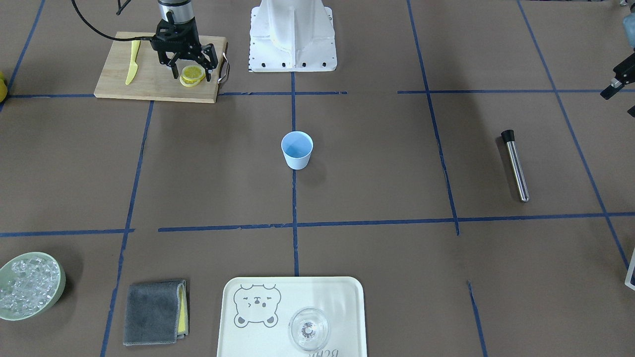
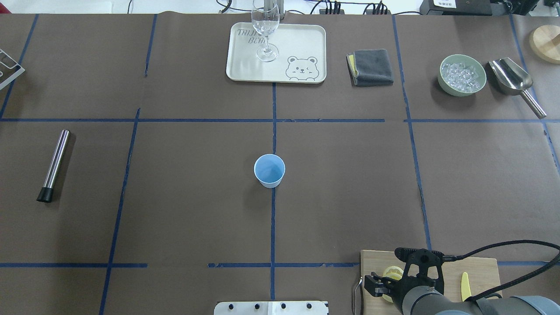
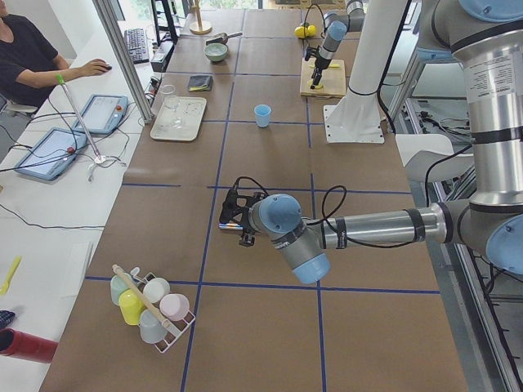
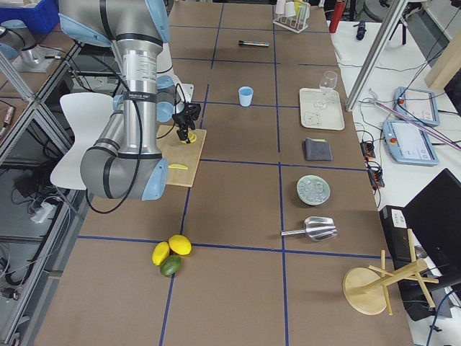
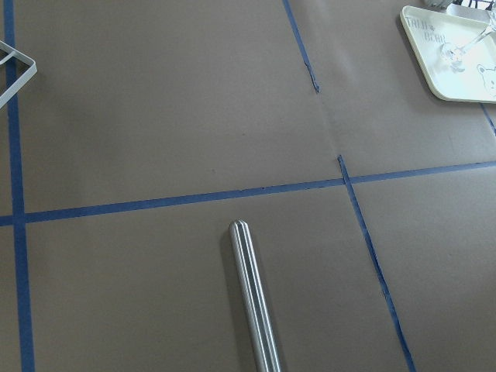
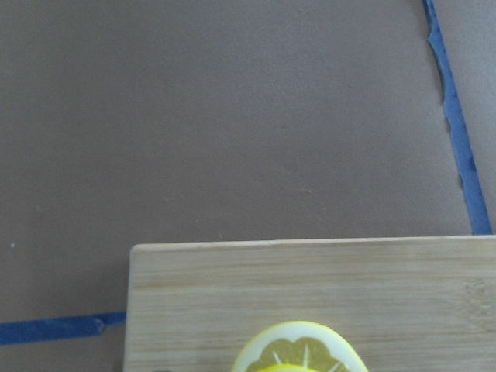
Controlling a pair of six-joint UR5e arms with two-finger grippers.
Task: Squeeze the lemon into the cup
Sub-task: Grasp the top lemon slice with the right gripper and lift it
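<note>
At the lower left of the front-facing view a pale green bowl (image 1: 60,292) of ice stands on the desk (image 1: 397,163), with a folded grey cloth (image 1: 151,312) just to its right. Up in the upper left lies a wooden cutting board (image 1: 149,74) carrying a yellow plastic knife (image 1: 132,62) and, near its right end, the lemon slice (image 1: 191,73). The right claw (image 1: 192,77) points down at the board, its fingers spread, one on either side of the slice. The light-blue cup (image 1: 297,150) stands upright at the centre, well apart from the board. Below it, at the bottom edge, a cream bear-print tray (image 1: 347,297) holds a clear glass (image 1: 308,329). Further right lies a steel rod (image 1: 515,165) with a black cap. At the far right edge the left claw (image 1: 617,79) is cut off by the frame; its fingers stand wide open.
</note>
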